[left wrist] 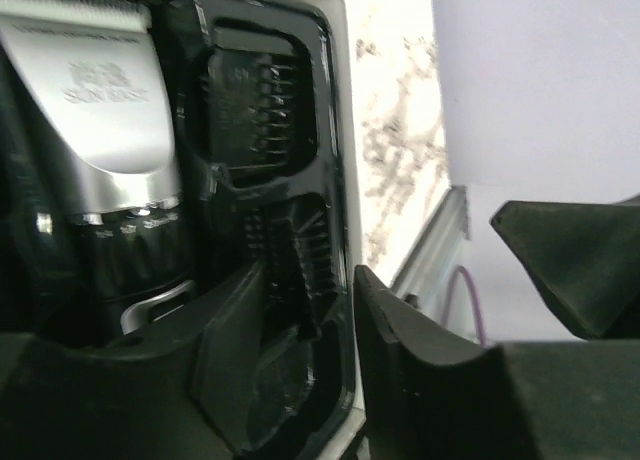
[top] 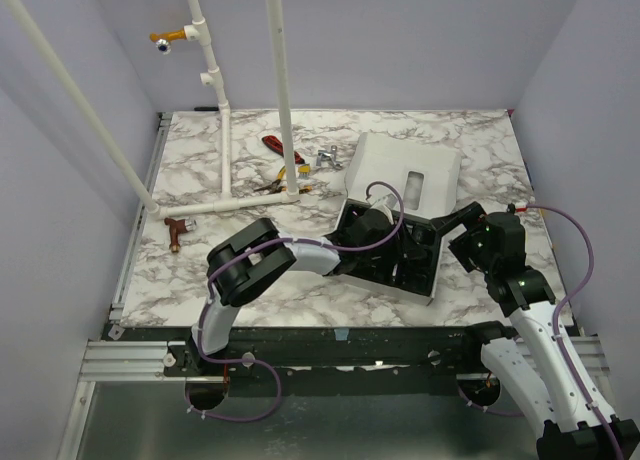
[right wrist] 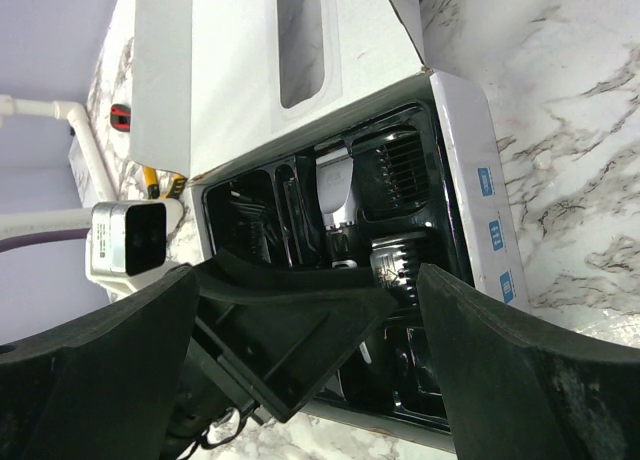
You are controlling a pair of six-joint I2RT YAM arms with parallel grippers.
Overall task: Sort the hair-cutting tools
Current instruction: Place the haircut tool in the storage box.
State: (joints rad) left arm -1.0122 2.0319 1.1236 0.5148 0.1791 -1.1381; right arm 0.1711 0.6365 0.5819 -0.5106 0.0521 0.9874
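Observation:
The hair-cutting tools lie in a black tray [top: 425, 280] inside a white box. The clipper [left wrist: 100, 120] with its silver blade end fills one slot. Black comb guards [left wrist: 262, 90] sit in the slots beside it, and another guard [left wrist: 292, 250] lies lower down. My left gripper [left wrist: 310, 300] reaches into the tray with its jaws apart. One finger [left wrist: 235, 350] is inside a compartment, the other is just outside the tray wall, and nothing is pinched. My right gripper [right wrist: 308, 280] hovers wide open at the tray's right side, looking at the clipper [right wrist: 335, 195] and guards [right wrist: 400, 165].
The box's white lid [top: 400, 165] lies open behind the tray. White pipes [top: 225, 150] stand at the back left, with red- and yellow-handled tools [top: 275, 150] and a metal piece [top: 328, 158] near them. A reddish-brown T-shaped piece [top: 177, 230] lies far left.

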